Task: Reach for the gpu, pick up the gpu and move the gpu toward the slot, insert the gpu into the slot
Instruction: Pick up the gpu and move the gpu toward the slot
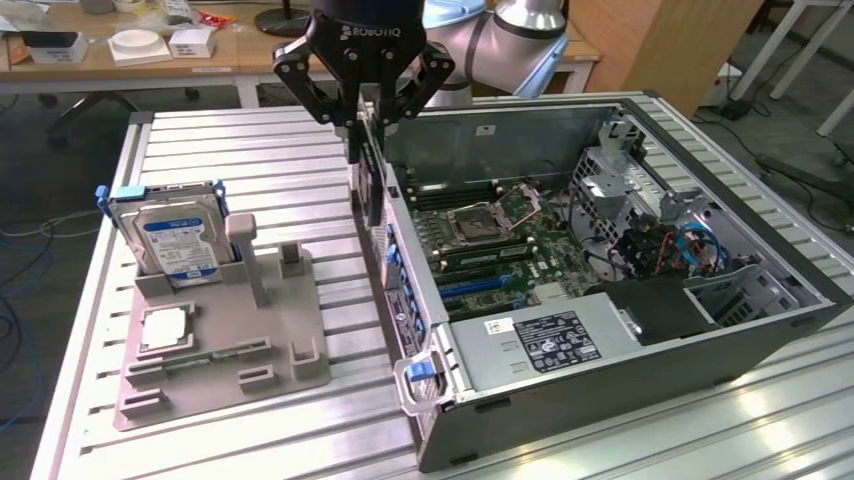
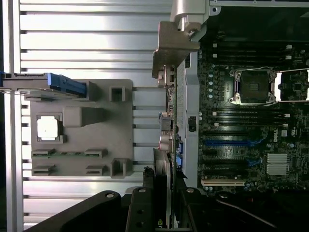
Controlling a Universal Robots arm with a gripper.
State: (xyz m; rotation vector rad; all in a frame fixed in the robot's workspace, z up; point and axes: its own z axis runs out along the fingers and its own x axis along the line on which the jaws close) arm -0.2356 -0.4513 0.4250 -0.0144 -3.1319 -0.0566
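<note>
Gpu [image 1: 358, 175] hangs edge-down, clamped between the fingers of the gripper [image 1: 360, 122], upper centre of the exterior frame, over the side wall of the open case [image 1: 601, 400]. Step in hand, as judged: carry toward the slot [image 1: 474, 287], blue strip at frame centre; insertion not done. Next move calls for the card edge parallel above the slot. Count: one gpu, one hard drive [image 1: 174, 240], one processor chip [image 1: 163, 328], one grey fixture [image 1: 287, 345]
</note>
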